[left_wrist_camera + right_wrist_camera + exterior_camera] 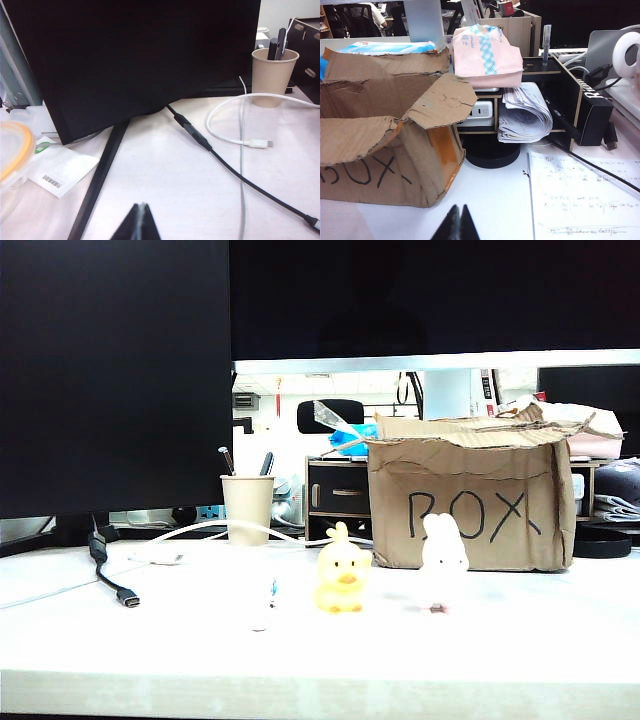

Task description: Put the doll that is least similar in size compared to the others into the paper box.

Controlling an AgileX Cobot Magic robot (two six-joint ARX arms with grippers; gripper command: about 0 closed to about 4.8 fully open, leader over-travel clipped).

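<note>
Standing on the white counter [520,640] near its front edge, the doll [263,606] is a tiny white figure beside the yellow duck [341,580]; the rabbit [442,562] stands on the duck's other side. The paper box [470,502] sits behind the rabbit, toward the counter's back edge, marked "BOX". The left hand [138,225] is clenched, holding nothing, above the counter near a black cable [235,172]. The right hand [457,224] is clenched and empty, just beside the paper box.

A yellow duck [342,581] and a pale rabbit [443,559] stand at centre frame. A paper cup [247,508] sits left of them, a black cable [110,575] at far left.
</note>
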